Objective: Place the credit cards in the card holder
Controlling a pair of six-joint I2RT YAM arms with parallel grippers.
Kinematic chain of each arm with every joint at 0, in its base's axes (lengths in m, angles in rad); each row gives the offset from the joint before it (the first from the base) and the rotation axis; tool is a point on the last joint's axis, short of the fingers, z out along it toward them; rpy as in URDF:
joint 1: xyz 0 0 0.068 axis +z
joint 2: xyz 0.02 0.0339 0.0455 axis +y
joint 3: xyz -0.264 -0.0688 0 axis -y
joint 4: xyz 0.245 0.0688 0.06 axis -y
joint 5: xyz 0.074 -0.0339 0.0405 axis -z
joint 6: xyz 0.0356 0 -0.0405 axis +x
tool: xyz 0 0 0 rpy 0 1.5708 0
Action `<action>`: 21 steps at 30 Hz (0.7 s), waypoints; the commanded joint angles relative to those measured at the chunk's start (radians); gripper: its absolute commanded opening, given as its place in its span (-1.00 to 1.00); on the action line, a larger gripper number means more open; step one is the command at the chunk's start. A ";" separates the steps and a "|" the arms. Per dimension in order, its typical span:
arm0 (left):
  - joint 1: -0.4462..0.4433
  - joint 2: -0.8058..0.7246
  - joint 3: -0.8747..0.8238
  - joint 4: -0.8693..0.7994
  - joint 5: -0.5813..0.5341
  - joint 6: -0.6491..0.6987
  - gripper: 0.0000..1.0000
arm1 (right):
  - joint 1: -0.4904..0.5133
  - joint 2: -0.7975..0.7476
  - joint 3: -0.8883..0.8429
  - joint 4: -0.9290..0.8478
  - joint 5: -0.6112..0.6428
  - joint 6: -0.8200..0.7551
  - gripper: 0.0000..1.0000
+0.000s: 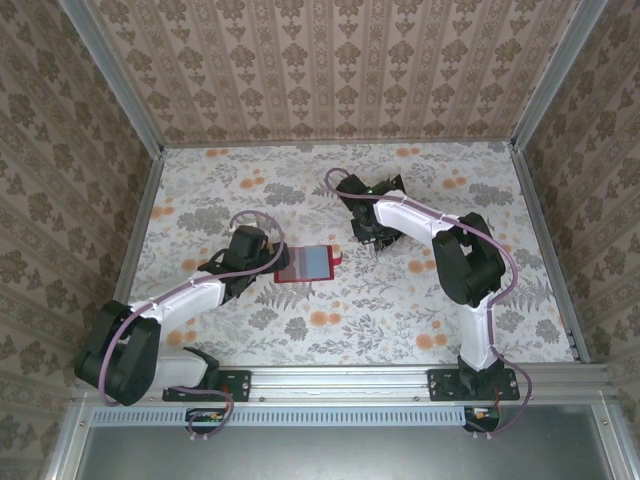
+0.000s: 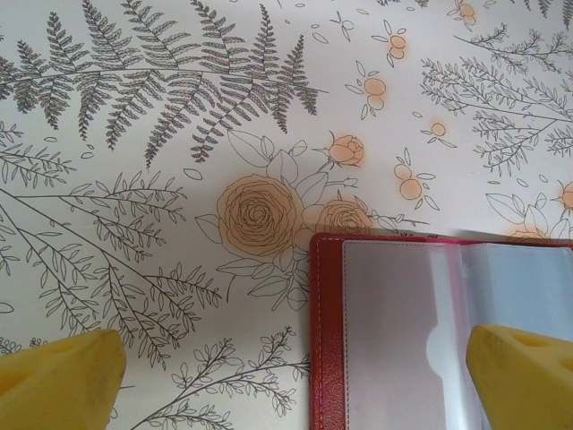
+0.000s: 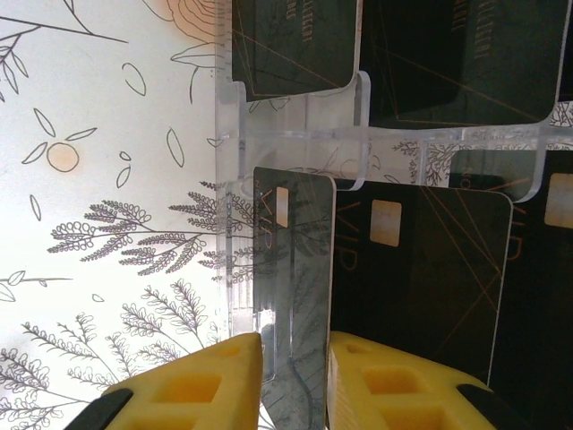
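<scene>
Cards (image 3: 421, 278), at least four, in clear rack (image 3: 295, 125); one open wallet (image 1: 306, 265).

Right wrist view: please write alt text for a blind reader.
The right end effector has its yellow fingers on either side of one dark credit card held in a clear plastic rack; more cards fill neighbouring slots.

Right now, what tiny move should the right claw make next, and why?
Probably pinch shut on the dark card: the right claw straddles it in the clear rack, jaws apart, and the card must be gripped before it can be lifted toward the open red wallet.
</scene>
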 commanded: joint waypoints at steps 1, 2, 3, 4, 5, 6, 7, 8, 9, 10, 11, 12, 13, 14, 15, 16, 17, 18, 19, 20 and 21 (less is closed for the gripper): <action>0.005 -0.011 0.003 -0.028 -0.014 0.001 1.00 | -0.005 -0.034 0.001 0.007 -0.013 0.011 -0.48; 0.005 -0.011 0.002 -0.025 -0.013 0.003 1.00 | -0.005 -0.036 0.002 0.008 -0.015 0.011 -0.50; 0.004 -0.009 0.002 -0.025 -0.013 0.001 1.00 | -0.005 -0.038 0.001 0.007 -0.016 0.011 -0.50; 0.004 -0.008 0.003 -0.025 -0.013 -0.001 1.00 | -0.004 -0.038 0.002 0.007 -0.016 0.010 -0.50; 0.004 -0.008 0.002 -0.024 -0.012 -0.001 1.00 | -0.006 -0.038 0.002 0.008 -0.018 0.010 -0.51; 0.004 -0.007 0.002 -0.023 -0.012 -0.001 1.00 | -0.006 -0.038 0.002 0.008 -0.019 0.011 -0.52; 0.004 -0.006 0.003 -0.024 -0.012 0.000 1.00 | -0.006 -0.038 0.001 0.008 -0.019 0.009 -0.52; 0.002 -0.006 0.002 -0.023 -0.013 0.000 1.00 | -0.008 -0.038 0.000 0.010 -0.019 0.010 -0.53; 0.003 -0.006 0.002 -0.022 -0.013 -0.001 1.00 | -0.008 -0.038 -0.001 0.011 -0.021 0.010 -0.54; 0.002 -0.006 0.002 -0.022 -0.013 0.000 1.00 | -0.009 -0.038 -0.002 0.011 -0.021 0.010 -0.56; 0.002 -0.006 0.002 -0.023 -0.012 -0.001 0.99 | -0.010 -0.038 -0.004 0.011 -0.020 0.010 -0.58; 0.002 -0.006 0.001 -0.022 -0.012 -0.001 1.00 | -0.011 -0.038 -0.004 0.011 -0.019 0.011 -0.59; 0.002 -0.006 -0.001 -0.020 -0.013 0.000 1.00 | -0.011 -0.039 -0.004 0.011 -0.020 0.010 -0.59; 0.002 -0.005 0.001 -0.021 -0.013 0.000 1.00 | -0.012 -0.040 -0.006 0.012 -0.021 0.010 -0.61; 0.002 -0.005 -0.001 -0.020 -0.013 -0.001 1.00 | -0.012 -0.040 -0.008 0.012 -0.023 0.010 -0.63; 0.002 -0.005 -0.001 -0.020 -0.013 0.000 0.99 | -0.013 -0.040 -0.007 0.012 -0.023 0.011 -0.64; 0.001 -0.006 0.000 -0.020 -0.012 0.000 1.00 | -0.014 -0.040 -0.008 0.013 -0.024 0.010 -0.65; 0.001 -0.006 -0.001 -0.021 -0.012 -0.001 1.00 | -0.015 -0.043 -0.010 0.014 -0.028 0.011 -0.66; 0.000 -0.005 0.000 -0.021 -0.013 0.000 1.00 | -0.017 -0.043 -0.011 0.016 -0.033 0.010 -0.70; 0.001 -0.006 0.001 -0.021 -0.012 0.000 1.00 | -0.019 -0.043 -0.011 0.017 -0.039 0.011 -0.73; 0.001 -0.005 0.000 -0.021 -0.013 -0.001 1.00 | -0.021 -0.043 -0.013 0.018 -0.045 0.010 -0.75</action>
